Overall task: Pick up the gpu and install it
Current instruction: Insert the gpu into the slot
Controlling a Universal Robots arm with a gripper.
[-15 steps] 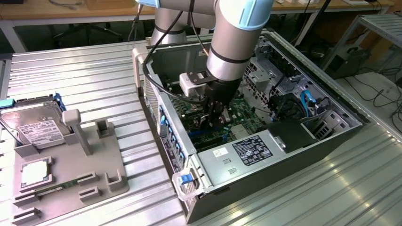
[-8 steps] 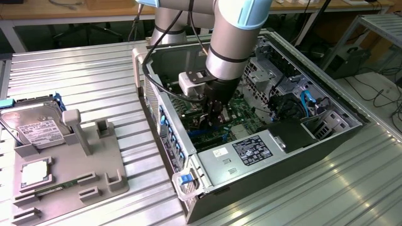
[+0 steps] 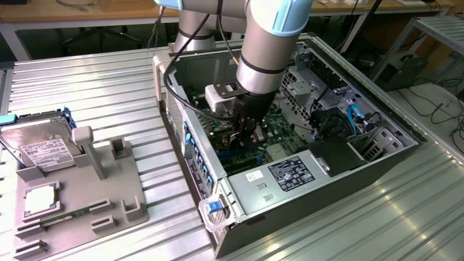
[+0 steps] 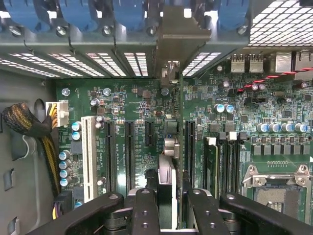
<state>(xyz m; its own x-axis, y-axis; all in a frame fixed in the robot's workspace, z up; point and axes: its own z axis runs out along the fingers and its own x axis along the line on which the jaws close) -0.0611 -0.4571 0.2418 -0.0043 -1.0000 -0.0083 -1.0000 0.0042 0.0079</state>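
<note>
The gpu (image 4: 179,112) shows edge-on in the wrist view as a slim green-and-dark card standing upright over the motherboard (image 4: 132,103), between the black expansion slots. Its silver bracket (image 4: 178,36) reaches the row of rear slot openings of the computer case (image 3: 377,163). My gripper (image 4: 171,198) is shut on the gpu's near end, with one black finger (image 4: 145,210) on each side of it. In the exterior view the gripper (image 3: 246,136) is deep inside the open case, low over the motherboard; the card there is mostly hidden by the fingers.
A grey fixture (image 3: 108,185) at the exterior view's left carries a silver hard drive (image 3: 40,144), a processor chip (image 3: 40,198) and a narrow memory stick (image 3: 69,215). Inside the case are the power supply (image 3: 290,174), the processor socket (image 4: 281,188) and a cable bundle (image 4: 24,125).
</note>
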